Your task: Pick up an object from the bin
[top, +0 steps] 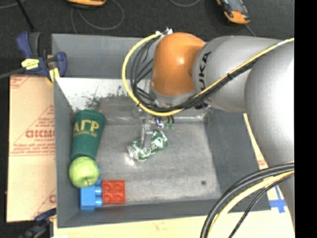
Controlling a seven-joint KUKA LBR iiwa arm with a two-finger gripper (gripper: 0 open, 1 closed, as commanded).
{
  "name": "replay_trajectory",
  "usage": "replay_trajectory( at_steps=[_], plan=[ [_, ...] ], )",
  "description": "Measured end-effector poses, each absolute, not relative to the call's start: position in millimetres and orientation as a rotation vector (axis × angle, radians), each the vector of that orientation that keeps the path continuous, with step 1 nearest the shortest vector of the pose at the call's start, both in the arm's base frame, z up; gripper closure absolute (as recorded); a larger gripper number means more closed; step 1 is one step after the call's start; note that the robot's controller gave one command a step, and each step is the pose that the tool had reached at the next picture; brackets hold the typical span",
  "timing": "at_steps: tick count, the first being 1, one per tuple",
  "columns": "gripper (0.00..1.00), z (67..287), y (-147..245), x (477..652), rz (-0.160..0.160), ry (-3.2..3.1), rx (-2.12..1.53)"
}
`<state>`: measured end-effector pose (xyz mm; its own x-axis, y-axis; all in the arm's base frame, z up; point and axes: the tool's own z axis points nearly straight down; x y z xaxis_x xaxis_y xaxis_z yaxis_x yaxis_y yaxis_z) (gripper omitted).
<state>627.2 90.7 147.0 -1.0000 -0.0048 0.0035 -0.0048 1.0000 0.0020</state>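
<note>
A crumpled green, white and silver foil wrapper [149,148] lies near the middle of the bin floor. My gripper [147,132] hangs just below the arm's orange cover, right above the wrapper's upper edge and seemingly touching it. The cover and cables hide most of the gripper. I cannot tell whether the wrapper is gripped.
Along the bin's left wall lies a dark green can sleeve with gold letters [87,135]. A green apple [83,171] rests at its lower end. A blue brick [90,196] and a red brick [113,191] sit side by side in the front left corner.
</note>
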Motion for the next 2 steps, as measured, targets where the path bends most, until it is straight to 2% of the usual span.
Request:
replay_trajectory(
  at_steps=[1,2],
  plan=[
    [0.0,152,90,628.5,-0.004,-3.145,0.005],
    [0.0,125,62,601.8,-0.001,-3.149,0.092]
  ],
)
